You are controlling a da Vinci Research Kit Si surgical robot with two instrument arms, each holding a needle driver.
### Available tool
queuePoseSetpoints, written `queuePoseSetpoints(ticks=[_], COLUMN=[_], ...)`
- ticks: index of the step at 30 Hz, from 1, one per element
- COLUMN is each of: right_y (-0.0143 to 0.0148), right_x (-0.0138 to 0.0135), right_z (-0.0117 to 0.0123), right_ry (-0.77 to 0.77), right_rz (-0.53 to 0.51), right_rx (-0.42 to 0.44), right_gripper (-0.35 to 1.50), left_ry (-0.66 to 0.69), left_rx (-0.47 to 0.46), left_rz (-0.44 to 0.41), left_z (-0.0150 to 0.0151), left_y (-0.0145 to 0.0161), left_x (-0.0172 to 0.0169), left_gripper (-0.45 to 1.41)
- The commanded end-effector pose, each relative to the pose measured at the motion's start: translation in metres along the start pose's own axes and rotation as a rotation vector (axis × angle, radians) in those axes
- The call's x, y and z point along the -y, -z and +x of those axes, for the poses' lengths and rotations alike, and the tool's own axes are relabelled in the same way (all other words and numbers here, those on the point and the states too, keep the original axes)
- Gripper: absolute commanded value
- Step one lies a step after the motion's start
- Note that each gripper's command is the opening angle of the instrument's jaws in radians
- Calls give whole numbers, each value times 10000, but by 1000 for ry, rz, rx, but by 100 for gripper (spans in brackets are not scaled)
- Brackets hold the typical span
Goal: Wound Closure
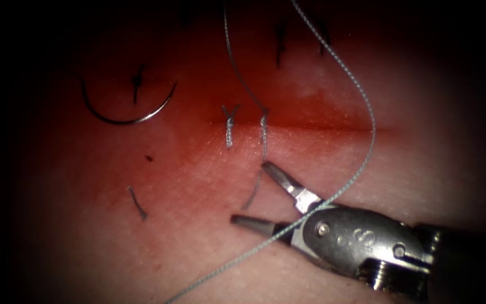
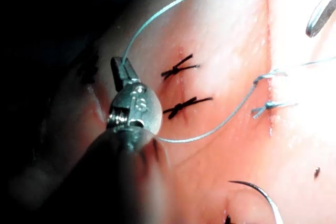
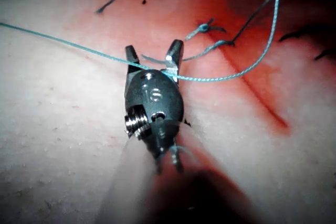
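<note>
Right tool (image 1: 257,194) gapes, thread (image 1: 333,197) across its jaws' base; left tool (image 2: 122,72) pinches thread; needle (image 1: 127,115) lies free, far left.

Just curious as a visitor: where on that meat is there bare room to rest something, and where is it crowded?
Bare tissue lies below the cut, left of the right tool with its open, empty jaws, beyond a cut end of thread. Crowded: the stitches, thread and loose needle. The left tool holds thread.
</note>
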Motion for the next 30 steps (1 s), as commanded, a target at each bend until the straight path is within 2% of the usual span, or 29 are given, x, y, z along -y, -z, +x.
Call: queuePoseSetpoints(ticks=[1,6,8,11,16,17,18,20,24,29,30], right_y=[-5,-5,-11,-16,-20,-21,-21,-18,-13,-15,-17], right_x=[-5,-23,-37,-51,-67,-78,-81,-88,-102,-111,-111], right_z=[3,9,12,11,8,3,1,-2,-7,-6,-4], right_ry=[-3,-13,-24,-18,-5,4,10,23,41,37,38], right_rz=[16,70,136,196,269,315,330,365,422,466,500], right_rx=[-3,-10,3,7,16,20,28,42,53,-6,-18], right_gripper=[103,103,103,103,104,116,120,131,131,126,121], left_ry=[4,10,1,-6,-4,-3,-2,-2,-10,-14,-15], left_rx=[-24,-103,-142,-163,-193,-211,-217,-225,-245,-255,-255], left_rz=[-18,-85,-168,-242,-306,-346,-366,-388,-416,-431,-430], left_z=[3,28,46,59,71,77,79,82,92,105,108], left_y=[-2,17,32,45,61,71,75,80,88,86,84], left_x=[2,-16,-32,-45,-56,-62,-64,-67,-73,-77,-78], left_gripper=[-45,-45,-45,-45,-45,-45,-45,-45,-45,-45,-45])
